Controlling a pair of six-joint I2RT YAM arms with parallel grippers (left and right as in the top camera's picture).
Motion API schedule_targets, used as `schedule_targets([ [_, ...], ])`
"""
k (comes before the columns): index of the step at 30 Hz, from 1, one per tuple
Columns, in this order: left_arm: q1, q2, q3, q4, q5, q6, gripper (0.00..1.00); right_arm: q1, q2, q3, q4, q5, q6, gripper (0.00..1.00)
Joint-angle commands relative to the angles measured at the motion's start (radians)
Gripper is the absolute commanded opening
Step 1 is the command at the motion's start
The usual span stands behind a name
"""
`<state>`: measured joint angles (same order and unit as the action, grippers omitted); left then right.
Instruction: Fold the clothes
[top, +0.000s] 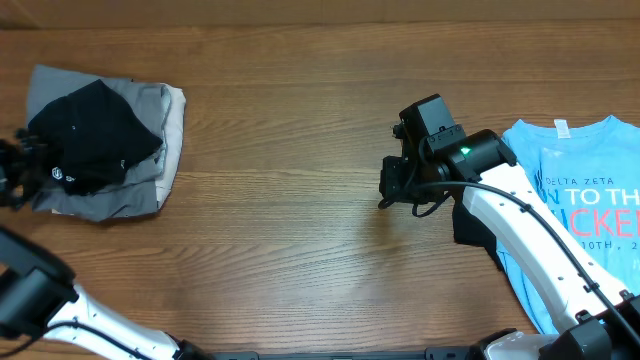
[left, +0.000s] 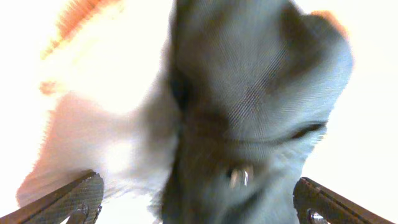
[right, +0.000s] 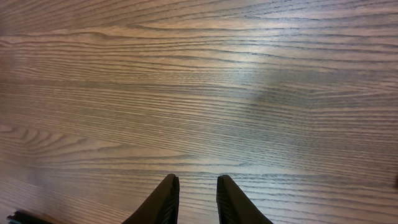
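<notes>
A folded black T-shirt (top: 95, 135) with a small white logo lies on top of folded grey trousers (top: 110, 203) at the far left of the table. My left gripper (top: 17, 165) is at the left edge of that pile. In the left wrist view its fingers (left: 81, 196) stand wide apart, open, with the dark cloth (left: 261, 93) blurred close in front, lying loose between them. My right gripper (top: 385, 185) hovers over bare wood mid-table. Its fingers (right: 165, 199) are a narrow gap apart and hold nothing. A light-blue printed T-shirt (top: 585, 190) lies at the far right.
The wooden table (top: 300, 230) stretches bare between the left pile and the blue shirt. The right arm's white link (top: 530, 235) crosses over the blue shirt's left edge. The left arm's base (top: 222, 355) sits at the front edge, left of the middle.
</notes>
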<state>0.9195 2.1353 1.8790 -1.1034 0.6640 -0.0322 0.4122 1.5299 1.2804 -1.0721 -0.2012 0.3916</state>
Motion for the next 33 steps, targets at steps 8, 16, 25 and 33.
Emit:
schedule_targets([
  [8,0.006,-0.387,0.068,-0.103,0.349,0.080,1.00,-0.008,-0.068,0.061,0.023,0.010,-0.073,0.25],
  [16,-0.346,-0.706,0.068,-0.376,0.063,0.246,1.00,-0.008,-0.229,0.249,0.023,0.010,-0.131,0.52],
  [25,-0.828,-0.896,0.068,-0.572,-0.342,0.232,1.00,-0.008,-0.377,0.309,0.029,-0.001,-0.131,1.00],
  [33,-0.940,-0.906,0.068,-0.547,-0.383,0.234,1.00,-0.008,-0.393,0.308,-0.058,-0.002,-0.130,1.00],
])
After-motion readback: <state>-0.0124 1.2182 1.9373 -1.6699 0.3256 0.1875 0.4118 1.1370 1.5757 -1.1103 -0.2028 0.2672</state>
